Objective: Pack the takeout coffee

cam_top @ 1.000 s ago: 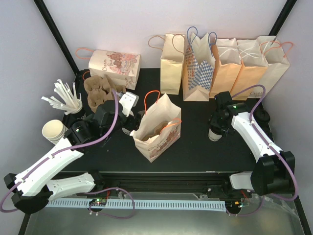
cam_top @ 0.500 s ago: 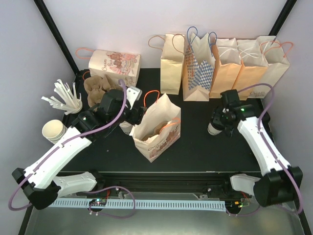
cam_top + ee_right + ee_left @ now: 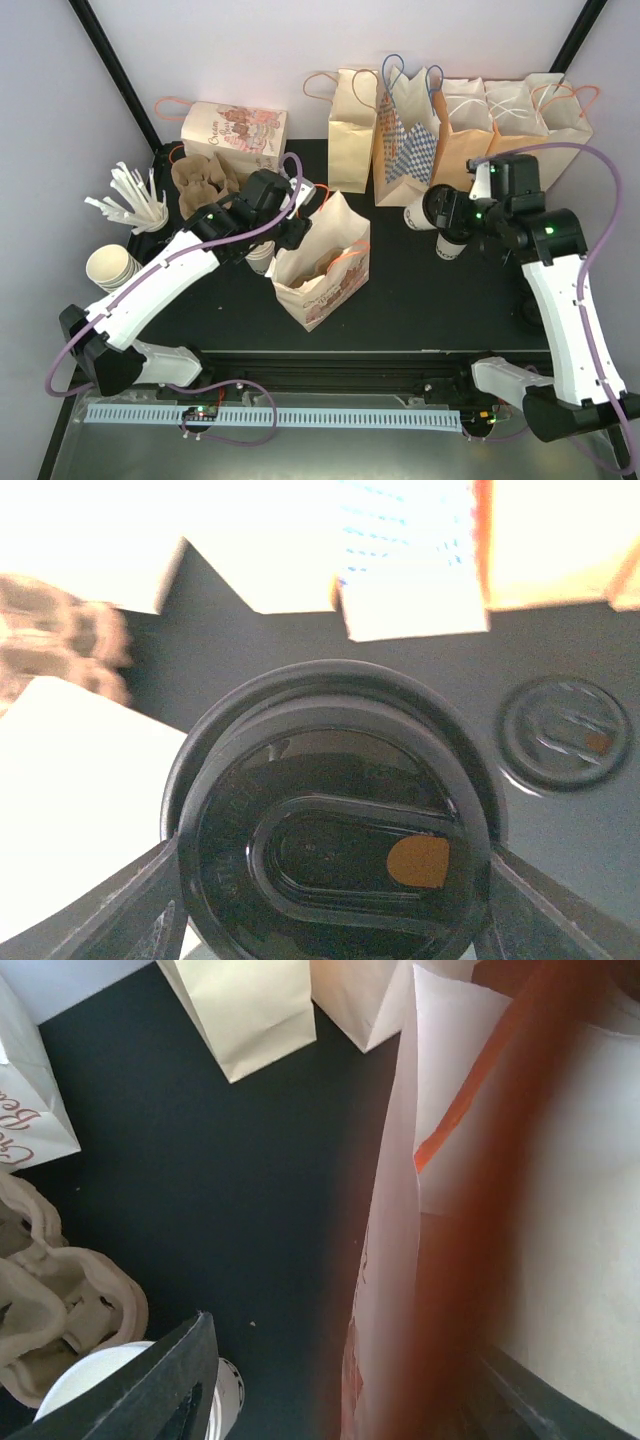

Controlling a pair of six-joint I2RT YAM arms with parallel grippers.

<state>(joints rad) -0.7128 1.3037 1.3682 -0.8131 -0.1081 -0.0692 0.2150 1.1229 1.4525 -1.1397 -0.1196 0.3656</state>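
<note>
1. A black table [image 3: 400, 290] fills a white-walled booth, with a row of paper bags [image 3: 480, 130] standing along its back edge.
2. An open printed bag [image 3: 320, 265] with orange handles stands at centre, apart from the row.
3. The left gripper [image 3: 350, 1385] reaches the open bag's upper rim with its jaws spread wide. The bag's side wall and a blurred orange handle [image 3: 480, 1160] lie between the two fingers.
4. The right gripper [image 3: 335, 890] clamps the takeout coffee [image 3: 330, 810] by its sides just under the black lid. It holds the cup above the table, in front of the blue-checked bag [image 3: 405, 130] and to the right of the open bag.
5. Another black-lidded cup stands on the table to the right of the held cup.
6. Pulp cup carriers [image 3: 60, 1290] and a white cup [image 3: 100, 1390] sit under the left wrist.
</note>
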